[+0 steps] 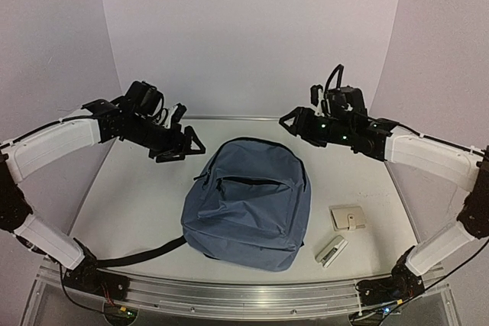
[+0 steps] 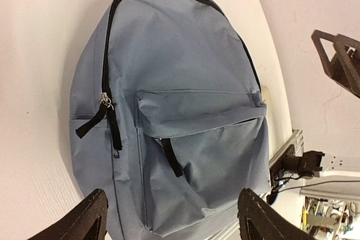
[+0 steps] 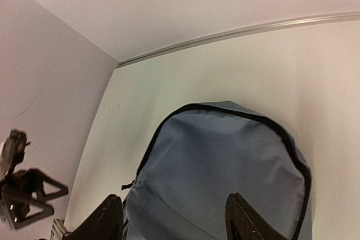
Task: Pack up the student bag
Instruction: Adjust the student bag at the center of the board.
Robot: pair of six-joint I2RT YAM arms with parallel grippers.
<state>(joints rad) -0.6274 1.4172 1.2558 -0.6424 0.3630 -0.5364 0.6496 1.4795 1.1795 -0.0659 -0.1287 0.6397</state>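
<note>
While the left gripper [image 1: 187, 133] and right gripper [image 1: 296, 118] hang wide-jawed at upper centre, the student bag [image 1: 248, 204] lies flat, contents hidden, its base near the table's [image 1: 145, 227] lower edge

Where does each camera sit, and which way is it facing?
Top external: above, behind the bases, facing down at the table; both arms show.
Left wrist: over the student bag, facing down; own fingers below.
Right wrist: facing across the bag's top toward the far-left corner; own fingers below.
Shared: both wrists see the bag; also right gripper, left gripper respectively.
</note>
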